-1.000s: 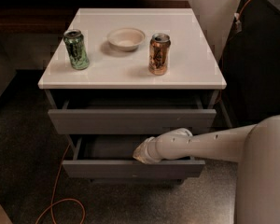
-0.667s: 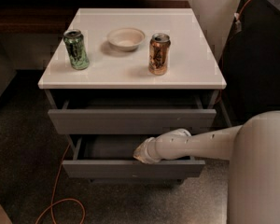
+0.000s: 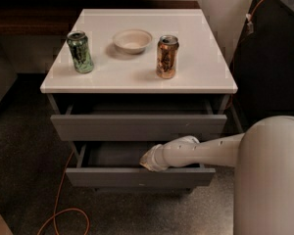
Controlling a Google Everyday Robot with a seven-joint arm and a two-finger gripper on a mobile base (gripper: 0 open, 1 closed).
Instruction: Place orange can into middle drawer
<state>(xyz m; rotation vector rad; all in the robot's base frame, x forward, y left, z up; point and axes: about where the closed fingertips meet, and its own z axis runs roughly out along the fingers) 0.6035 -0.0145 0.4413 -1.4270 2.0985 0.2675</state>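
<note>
The orange can [image 3: 167,56] stands upright on the white cabinet top [image 3: 206,72], right of centre. The middle drawer [image 3: 137,177] is pulled out, and its grey interior [image 3: 110,154] shows nothing lying in the visible part. My gripper [image 3: 148,162] is at the end of the white arm, which reaches from the right down into this drawer, just behind its front panel. The gripper is far below the orange can and does not touch it.
A green can [image 3: 80,51] stands at the left of the top and a shallow white bowl [image 3: 132,40] sits at the back centre. The top drawer front [image 3: 137,127] sticks out slightly. An orange cable [image 3: 59,204] lies on the floor at the left.
The bulky near part of my arm has shifted slightly left. The gripper end stays in the middle drawer and the cans have not moved.
</note>
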